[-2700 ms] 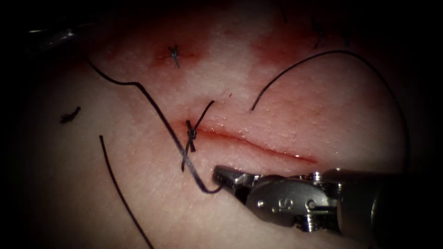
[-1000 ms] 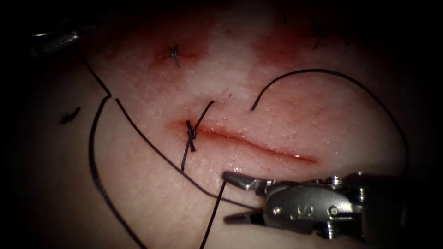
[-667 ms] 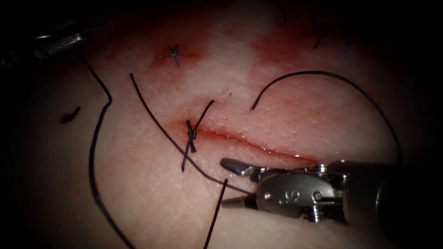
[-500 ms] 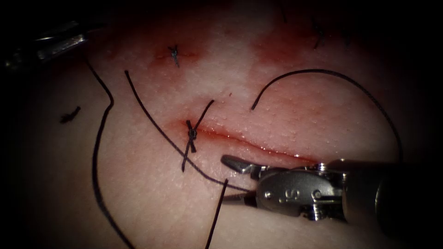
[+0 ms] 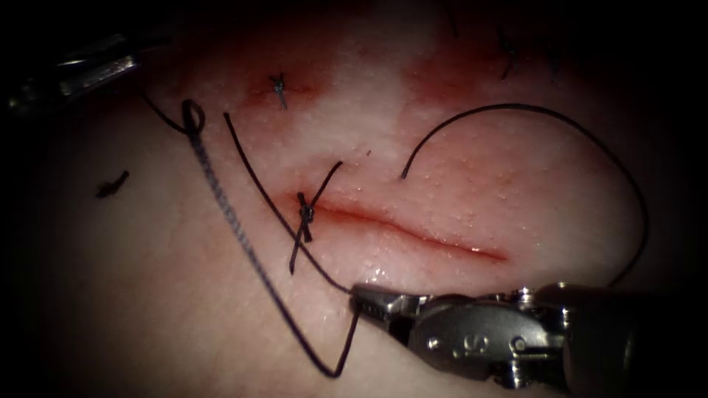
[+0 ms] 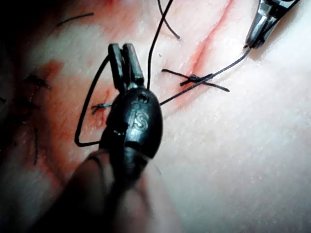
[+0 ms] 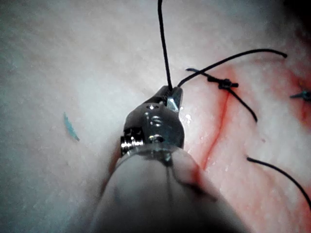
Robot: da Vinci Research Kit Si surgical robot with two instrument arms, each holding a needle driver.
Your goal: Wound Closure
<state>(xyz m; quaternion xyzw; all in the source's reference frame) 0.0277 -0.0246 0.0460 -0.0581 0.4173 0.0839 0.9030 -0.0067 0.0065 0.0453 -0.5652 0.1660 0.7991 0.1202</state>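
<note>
Change: your right tool (image 5: 369, 302), jaws apart half a second ago, has clamped the thread (image 5: 236, 221) below the cut (image 5: 413, 232).
Left tool (image 6: 125, 60): closed, holding thread.
Needle: can't tell where.
Meaning: thread likely secured.

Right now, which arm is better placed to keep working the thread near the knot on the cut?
The right arm, probably. Its claw is shut on the thread just below the cut, near the knot. The left claw, also shut on thread, sits far off at the upper left. No needle identifiable.
</note>
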